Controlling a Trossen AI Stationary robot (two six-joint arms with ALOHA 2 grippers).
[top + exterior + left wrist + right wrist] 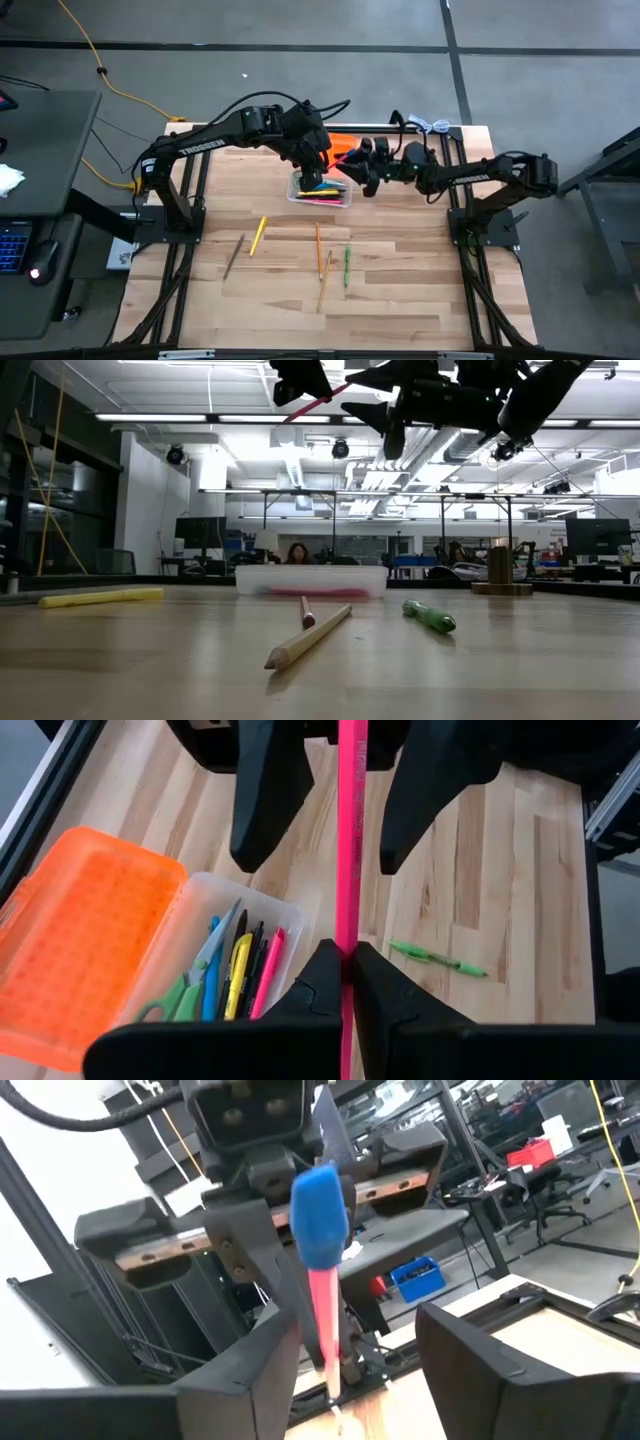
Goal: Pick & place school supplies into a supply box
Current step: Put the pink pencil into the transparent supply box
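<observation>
L arm: reaching from table's left side toward the far centre, elbow bent. Left gripper (345, 982): fingers (312, 985) pressing together, pinching a thin pink stick between them.

R arm: stretching in from the right side, wrist pointing at the L one. Right gripper (362, 165): hanging above the table just beside the left one, fingers (480, 1350) standing apart, touching nothing.
</observation>
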